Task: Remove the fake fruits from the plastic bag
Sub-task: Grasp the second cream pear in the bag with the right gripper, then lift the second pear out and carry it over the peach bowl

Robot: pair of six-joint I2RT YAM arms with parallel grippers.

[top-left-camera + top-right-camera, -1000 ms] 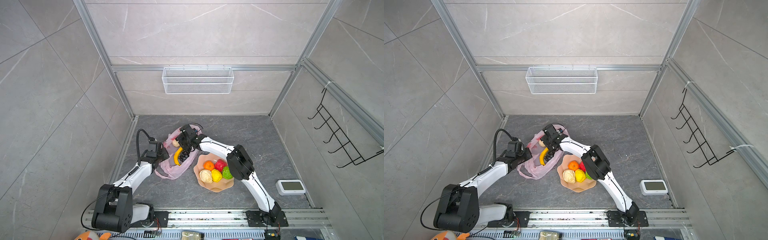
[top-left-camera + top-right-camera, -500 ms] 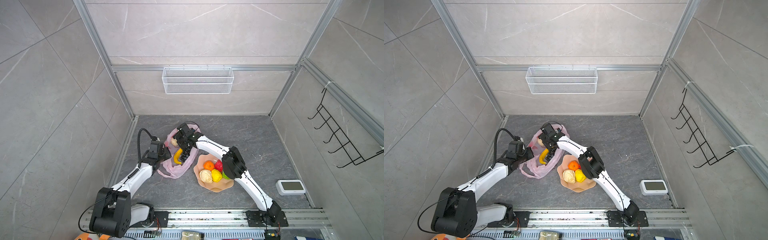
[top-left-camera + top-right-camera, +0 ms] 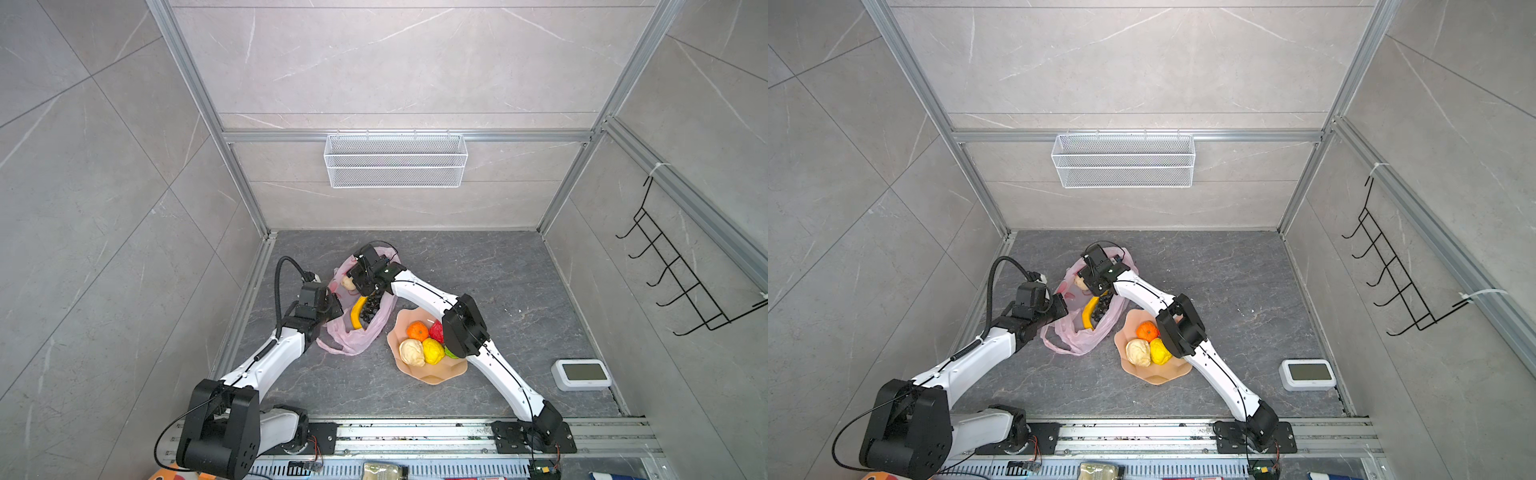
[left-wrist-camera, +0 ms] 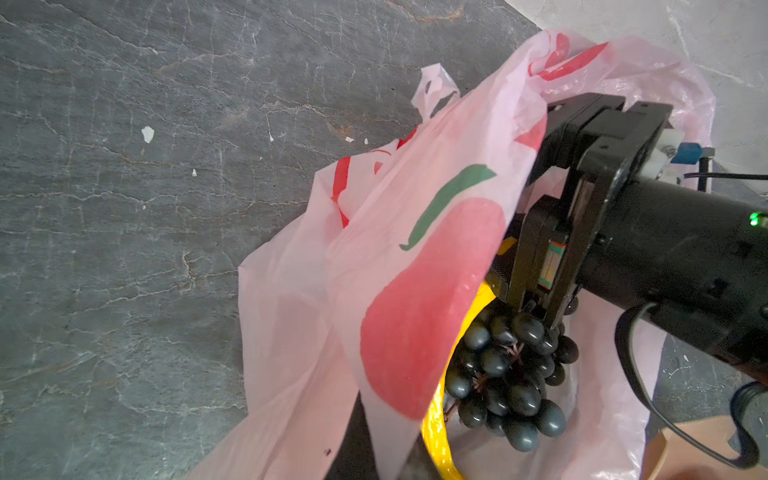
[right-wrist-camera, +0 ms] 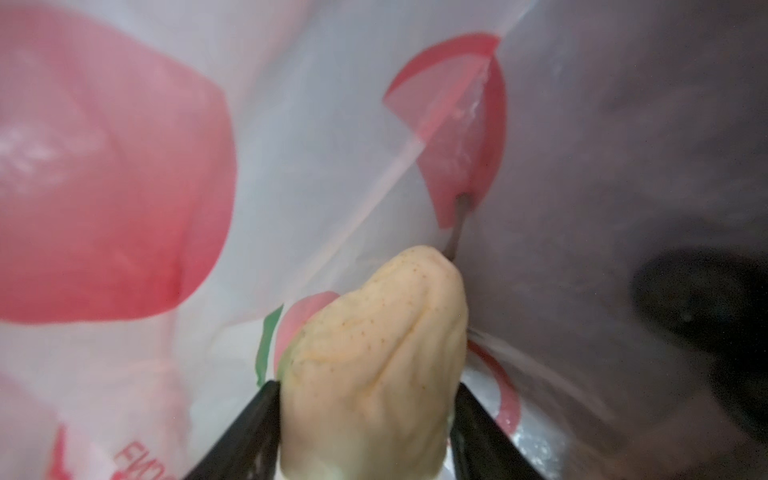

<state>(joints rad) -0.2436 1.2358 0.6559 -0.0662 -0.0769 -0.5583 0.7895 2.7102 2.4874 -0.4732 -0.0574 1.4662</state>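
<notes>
Plastic bag [image 3: 357,338] lies on the floor in both top views with its mouth open. The left gripper [image 3: 332,306] is clamped on the bag rim, and the bag body extends ahead of it. The right gripper [image 3: 354,281] sits inside the mouth, around a beige fruit [image 3: 347,283]. The banana [image 3: 357,312] and the grape bunch [image 3: 371,309] lie in the bag just behind this gripper, under its wrist. A plate [image 3: 432,376] stands outside the bag, below the right elbow.

Left wrist view: bag film [image 4: 415,291] rises directly ahead, pinched between the left fingers. The grape bunch [image 4: 507,374] and the banana [image 4: 436,436] lie beyond it.

Right wrist view: both fingers [image 5: 249,428] press the flanks of the beige fruit [image 5: 374,332], with film ahead.
</notes>
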